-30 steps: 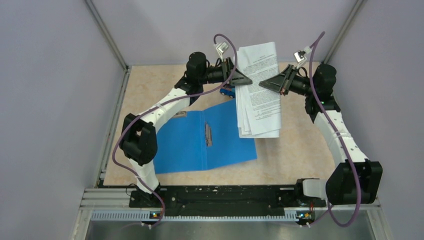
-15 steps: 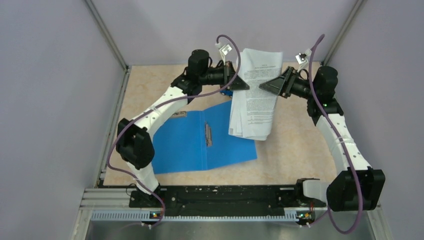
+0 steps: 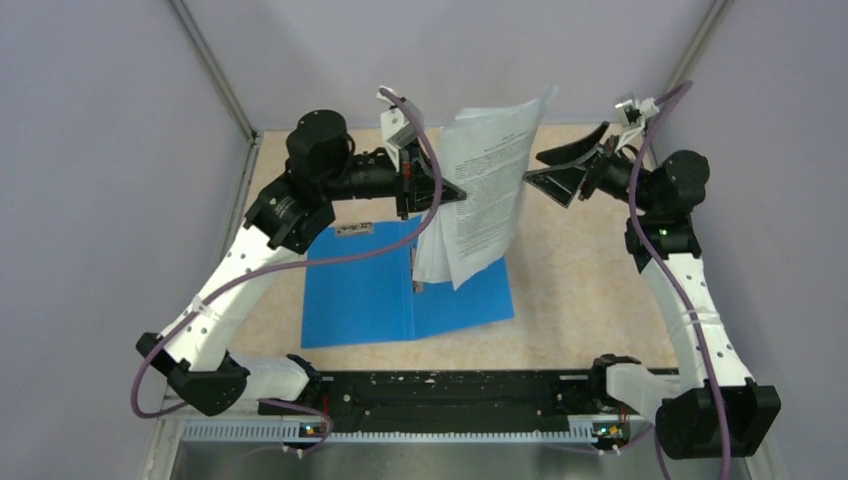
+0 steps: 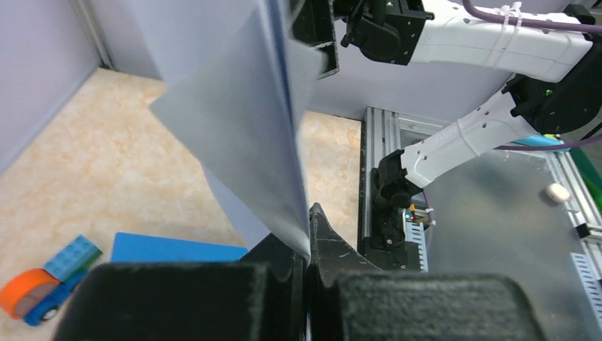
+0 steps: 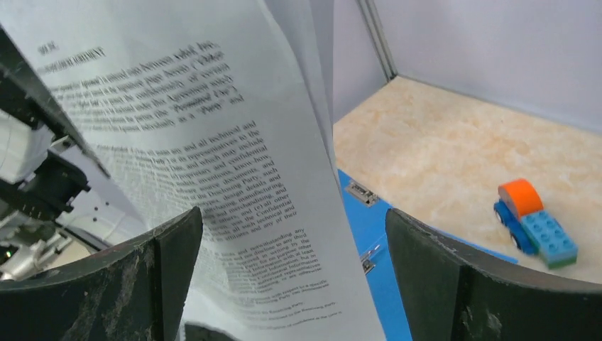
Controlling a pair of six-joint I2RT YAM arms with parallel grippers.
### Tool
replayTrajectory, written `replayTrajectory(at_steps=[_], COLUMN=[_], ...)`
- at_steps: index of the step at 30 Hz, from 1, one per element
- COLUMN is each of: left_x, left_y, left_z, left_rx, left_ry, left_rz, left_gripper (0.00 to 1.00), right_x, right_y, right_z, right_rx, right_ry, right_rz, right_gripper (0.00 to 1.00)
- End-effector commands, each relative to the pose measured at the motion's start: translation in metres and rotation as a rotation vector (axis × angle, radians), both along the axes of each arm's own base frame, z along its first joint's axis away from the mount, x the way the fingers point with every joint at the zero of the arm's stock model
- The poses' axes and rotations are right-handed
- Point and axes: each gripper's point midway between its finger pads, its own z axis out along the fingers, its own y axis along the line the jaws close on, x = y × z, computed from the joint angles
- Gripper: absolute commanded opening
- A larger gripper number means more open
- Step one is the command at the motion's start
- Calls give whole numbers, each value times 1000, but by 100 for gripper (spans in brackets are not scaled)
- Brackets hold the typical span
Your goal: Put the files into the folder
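While the left fingers (image 4: 332, 250) pinch the files (image 3: 485, 190) above the folder (image 3: 360, 290), right fingers (image 5: 461, 284) spread, nearby

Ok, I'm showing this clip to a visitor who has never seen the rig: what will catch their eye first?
The files, pinched at one edge by the left fingers and hanging in mid-air above the open folder in the middle of the scene. Next, the right fingers, spread wide open at the sheets' right side. A small toy truck lies beside the folder.
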Motion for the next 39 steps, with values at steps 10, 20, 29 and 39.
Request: replayTrajectory(at_steps=[10,20,29,39], left_x=[-37,-17,-41,-63], left_y=[21,17,26,42], left_z=[47,57,66,88], left_rx=[-43,-68,-70,-94], left_ry=[-241,-257,-319,-393], left_rz=[-52,28,-60,-70], left_gripper=[0,0,0,0], right_x=[-88,-102,-72,-80], right_y=[11,25,21,23], right_z=[68,64,46,52], right_rx=[29,46,23,6], right_ry=[-414,-440,-397,-425], right_rz=[203,311,170,212], right_gripper=[99,99,99,99])
